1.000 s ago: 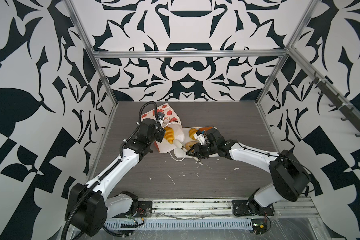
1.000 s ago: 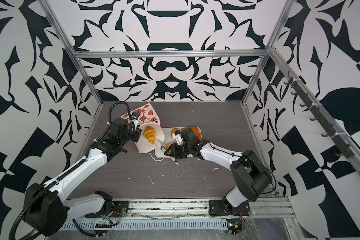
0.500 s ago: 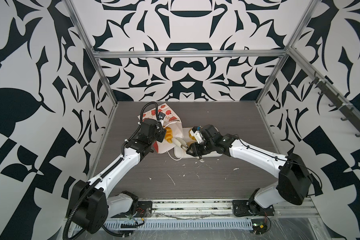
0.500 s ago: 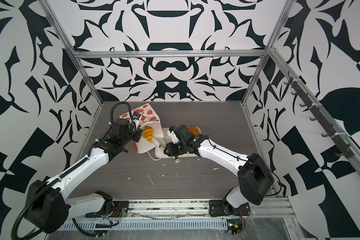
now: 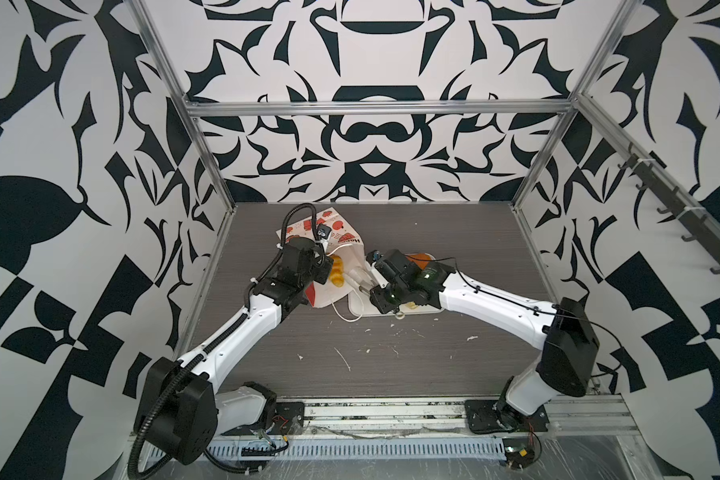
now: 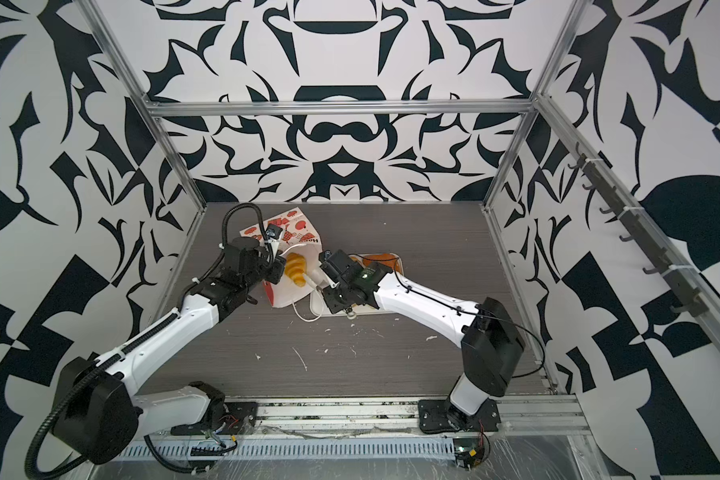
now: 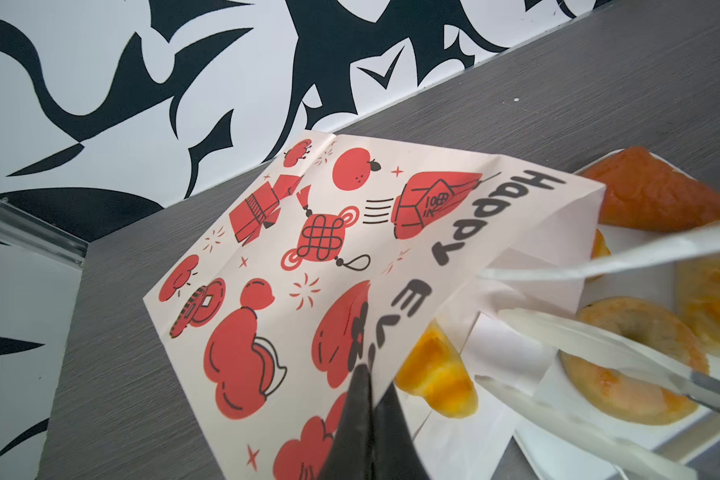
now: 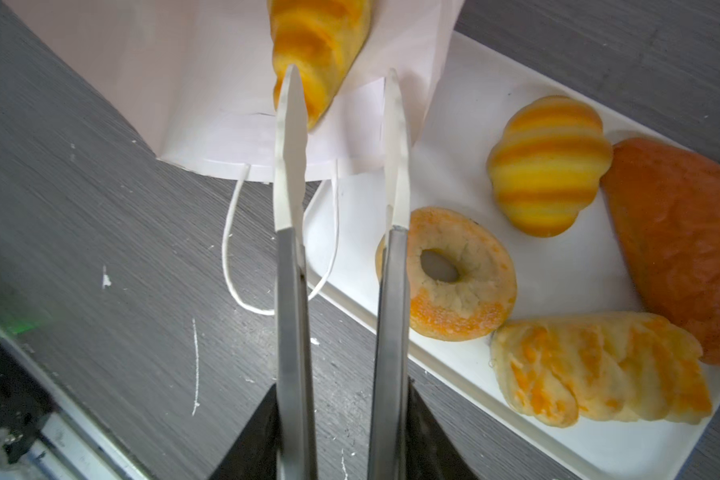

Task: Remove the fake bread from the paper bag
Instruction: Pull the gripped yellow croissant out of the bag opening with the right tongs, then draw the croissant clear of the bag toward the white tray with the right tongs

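Observation:
The white paper bag (image 5: 341,239) (image 6: 296,226) with red pictures lies tilted on the table. My left gripper (image 7: 368,370) (image 5: 323,266) is shut on the bag's upper edge and holds its mouth up. A yellow croissant (image 8: 316,37) (image 7: 437,374) (image 6: 295,270) lies inside the mouth. My right gripper (image 8: 341,70) (image 5: 356,278) stands open at the mouth, one long fingertip over the croissant's tip, nothing between the fingers. On the white tray (image 8: 474,95) lie another croissant (image 8: 549,166), a ring doughnut (image 8: 449,274), an orange-brown triangular piece (image 8: 682,241) and a glazed pastry (image 8: 599,370).
The bag's white string handle (image 8: 233,232) loops onto the grey table beside the tray's corner. Small white paper scraps (image 5: 344,359) dot the table in front. Metal frame posts and patterned walls close in the back and both sides.
My right gripper has risen a little at the bag's mouth, and its fingers have spread a little. The left gripper has kept its hold on the bag.

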Motion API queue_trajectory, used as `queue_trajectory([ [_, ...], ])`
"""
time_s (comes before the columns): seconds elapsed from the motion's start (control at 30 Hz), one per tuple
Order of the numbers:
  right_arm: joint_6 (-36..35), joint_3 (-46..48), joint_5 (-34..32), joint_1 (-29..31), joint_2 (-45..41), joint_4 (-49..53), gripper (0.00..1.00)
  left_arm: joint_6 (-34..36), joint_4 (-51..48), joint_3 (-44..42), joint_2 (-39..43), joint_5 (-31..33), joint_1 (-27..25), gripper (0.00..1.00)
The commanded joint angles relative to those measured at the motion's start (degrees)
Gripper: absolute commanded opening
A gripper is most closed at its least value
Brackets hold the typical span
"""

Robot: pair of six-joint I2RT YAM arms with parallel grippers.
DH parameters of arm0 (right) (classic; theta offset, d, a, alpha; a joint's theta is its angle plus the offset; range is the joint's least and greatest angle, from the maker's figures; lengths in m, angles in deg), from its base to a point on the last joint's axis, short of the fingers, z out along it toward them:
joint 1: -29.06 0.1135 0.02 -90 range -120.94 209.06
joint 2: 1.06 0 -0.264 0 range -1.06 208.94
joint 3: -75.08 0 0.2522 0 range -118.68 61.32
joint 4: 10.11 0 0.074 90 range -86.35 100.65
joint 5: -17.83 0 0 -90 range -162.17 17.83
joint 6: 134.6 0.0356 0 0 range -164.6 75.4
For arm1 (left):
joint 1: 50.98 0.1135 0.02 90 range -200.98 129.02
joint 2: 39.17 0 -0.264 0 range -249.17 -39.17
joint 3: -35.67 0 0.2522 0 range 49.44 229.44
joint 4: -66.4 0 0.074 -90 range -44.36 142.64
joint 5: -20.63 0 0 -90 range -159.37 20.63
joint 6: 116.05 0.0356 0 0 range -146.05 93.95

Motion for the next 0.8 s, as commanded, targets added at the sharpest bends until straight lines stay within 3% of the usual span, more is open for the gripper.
queue_trajectory([
  [0.0, -2.48, -2.98, -4.25, 0.68, -0.51, -0.93, 0.48, -1.48, 2.17, -0.19, -0.45, -1.06, -0.10, 0.00],
  [0.77, -3.47, -4.75, -2.07, 0.68, 4.49, -6.12, 0.54, -2.71, 2.87, 1.94, -4.38, -0.93, -0.15, 0.00],
])
